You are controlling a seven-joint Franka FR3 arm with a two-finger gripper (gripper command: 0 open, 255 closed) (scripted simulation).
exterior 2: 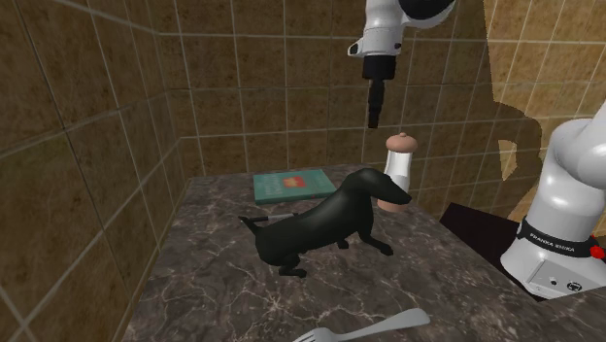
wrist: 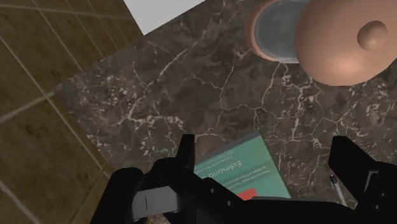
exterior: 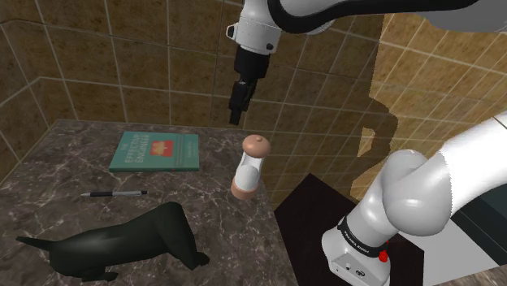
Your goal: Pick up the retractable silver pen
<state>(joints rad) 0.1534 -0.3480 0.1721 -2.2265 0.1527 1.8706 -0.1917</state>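
Fingers (exterior: pixel 235 112) hang spread apart and empty, high above the dark marbled desk (exterior: pixel 49 175). The pen (exterior: pixel 114 193), grey with a dark end, lies flat on the desk far below the fingers and well off to the shoulder view's left of them. A teal book (exterior: pixel 154 151) lies below the fingers, between them and the pen. A pink-capped grinder (exterior: pixel 249 166) stands upright just beneath the fingers. A black dog (exterior: pixel 122 240) stands in front of the pen.
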